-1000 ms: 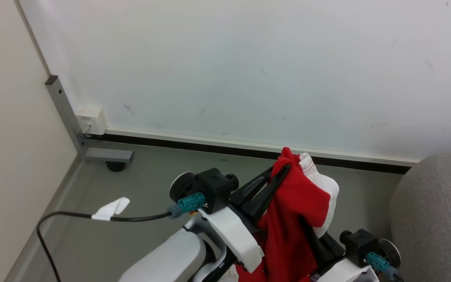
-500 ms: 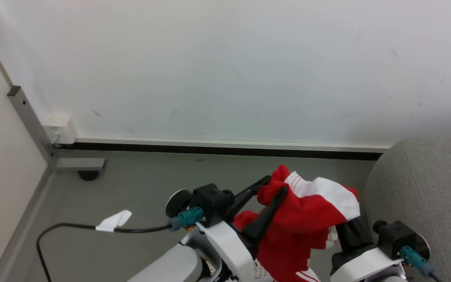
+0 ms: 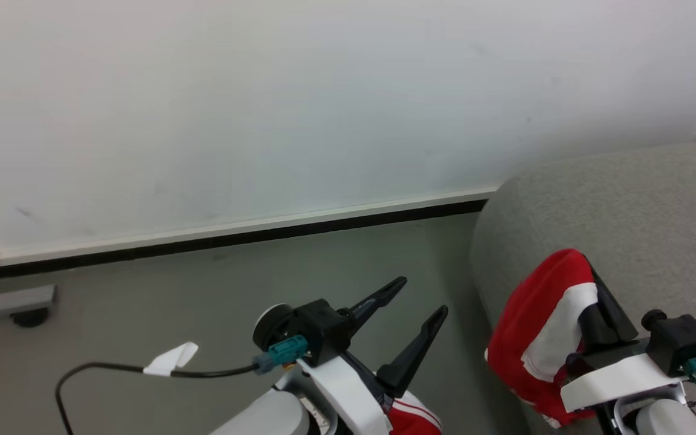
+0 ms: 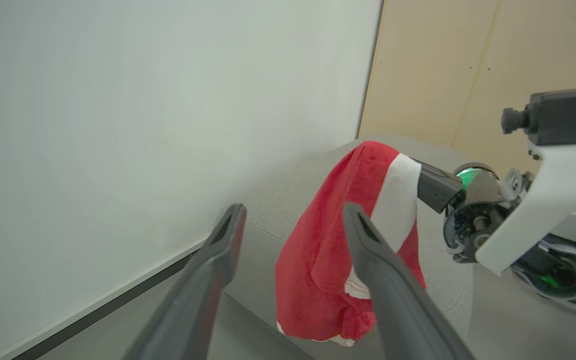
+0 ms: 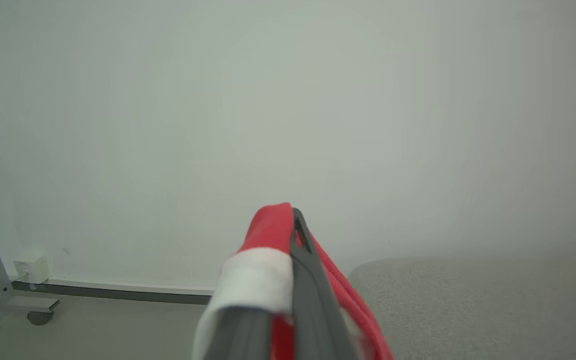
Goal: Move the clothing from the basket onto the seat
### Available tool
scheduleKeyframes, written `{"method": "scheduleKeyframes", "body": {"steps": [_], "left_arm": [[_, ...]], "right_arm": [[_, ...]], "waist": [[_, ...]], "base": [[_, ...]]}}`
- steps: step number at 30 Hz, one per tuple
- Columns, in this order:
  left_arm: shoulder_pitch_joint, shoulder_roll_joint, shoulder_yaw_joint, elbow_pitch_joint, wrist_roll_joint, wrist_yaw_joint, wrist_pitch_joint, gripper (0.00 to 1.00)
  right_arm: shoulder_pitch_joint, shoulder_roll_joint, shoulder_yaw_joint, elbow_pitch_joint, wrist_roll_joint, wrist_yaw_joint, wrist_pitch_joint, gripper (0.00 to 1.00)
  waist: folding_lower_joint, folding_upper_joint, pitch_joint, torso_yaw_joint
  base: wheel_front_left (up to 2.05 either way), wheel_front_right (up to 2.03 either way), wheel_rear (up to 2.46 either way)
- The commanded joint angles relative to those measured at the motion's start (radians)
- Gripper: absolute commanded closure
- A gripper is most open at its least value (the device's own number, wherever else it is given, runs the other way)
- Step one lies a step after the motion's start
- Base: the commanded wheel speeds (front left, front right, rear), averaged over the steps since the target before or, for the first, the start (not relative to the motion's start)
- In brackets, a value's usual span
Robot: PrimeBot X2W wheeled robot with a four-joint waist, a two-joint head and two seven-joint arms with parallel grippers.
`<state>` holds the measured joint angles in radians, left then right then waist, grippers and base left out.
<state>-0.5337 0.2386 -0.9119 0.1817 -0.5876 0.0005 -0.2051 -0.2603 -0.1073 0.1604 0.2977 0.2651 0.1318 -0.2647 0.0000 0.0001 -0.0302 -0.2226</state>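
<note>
- the left end effector [image 3: 422, 295] is held above the grey floor [image 3: 203, 290], its two dark fingers spread wide apart with nothing between them; the left wrist view [image 4: 294, 207] shows the same empty gap
- the right end effector [image 3: 586, 272] has its fingers pressed together, clamped on a red garment [image 3: 526, 326] with a white panel
- in the right wrist view the cloth [image 5: 268, 225] is folded over the tip of the closed fingers [image 5: 300, 250]
- the red garment [image 4: 318, 260] hangs off the right end effector in a loose bundle at the rounded arm of the light grey sofa [image 3: 626, 211]; whether its lower hem touches the fabric cannot be told
- a second bit of red cloth with white stripes [image 3: 411, 418] shows at the bottom edge of the head view, under the left arm
- a black cable [image 3: 100, 368] with a white tag runs to the left wrist
- behind everything stands a pale wall [image 3: 324, 109] with a dark skirting strip [image 3: 233, 238]
</note>
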Motion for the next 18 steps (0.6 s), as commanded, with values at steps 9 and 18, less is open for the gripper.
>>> {"method": "scheduleKeyframes", "body": {"steps": [9, 18], "left_arm": [[0.008, 0.018, 0.013, 0.019, 0.020, 0.005, -0.032, 0.00], [0.018, 0.010, 0.018, 0.046, 0.038, -0.003, -0.051, 0.00]], "right_arm": [[0.024, -0.026, -0.060, -0.064, -0.027, -0.002, 0.001, 1.00], [0.051, -0.015, -0.062, -0.085, -0.023, -0.002, 0.001, 1.00]], "waist": [[0.0000, -0.0001, 0.055, -0.204], [0.0000, -0.0001, 0.073, -0.277]], "base": [[0.00, 0.00, 0.00], [0.00, 0.00, 0.00]]}}
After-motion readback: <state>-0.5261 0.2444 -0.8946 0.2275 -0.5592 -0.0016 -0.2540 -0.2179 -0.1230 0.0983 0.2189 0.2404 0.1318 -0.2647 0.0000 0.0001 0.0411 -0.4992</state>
